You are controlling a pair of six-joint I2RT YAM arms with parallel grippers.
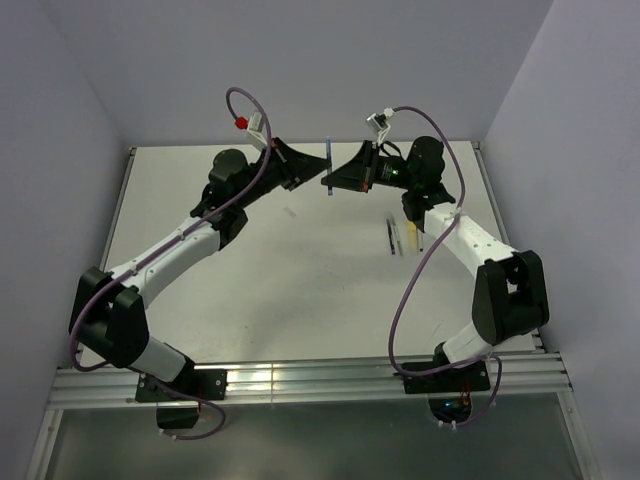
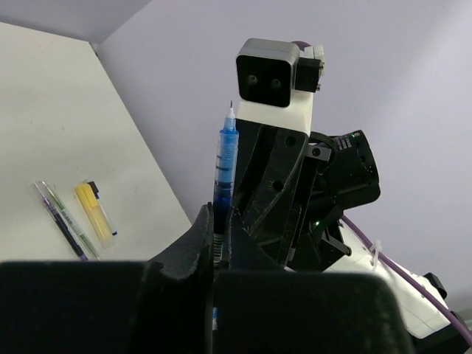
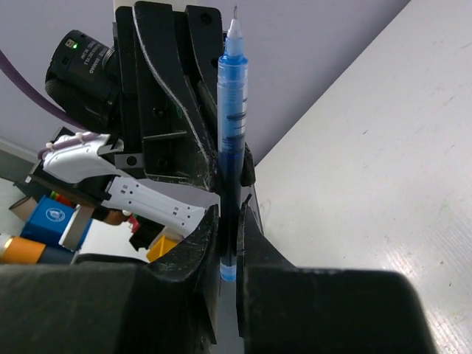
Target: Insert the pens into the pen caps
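Observation:
A blue pen [image 1: 328, 163] stands upright in the air over the middle of the table, its bare needle tip pointing up. My left gripper [image 2: 221, 219] is shut on the lower barrel of this blue pen [image 2: 226, 158]. My right gripper [image 3: 235, 212] faces it from the other side, shut on the same pen [image 3: 233, 103] near its bottom end. In the top view the left gripper [image 1: 318, 166] and right gripper [image 1: 336, 177] meet at the pen. A bright yellow highlighter and three thin pens [image 2: 63, 220] lie on the table.
The yellow highlighter [image 1: 411, 236] and a dark thin pen [image 1: 391, 236] lie by the right arm's forearm. A small pale object [image 1: 290, 212] lies on the table [image 1: 300, 290] left of centre. Grey walls close the table at the back and both sides.

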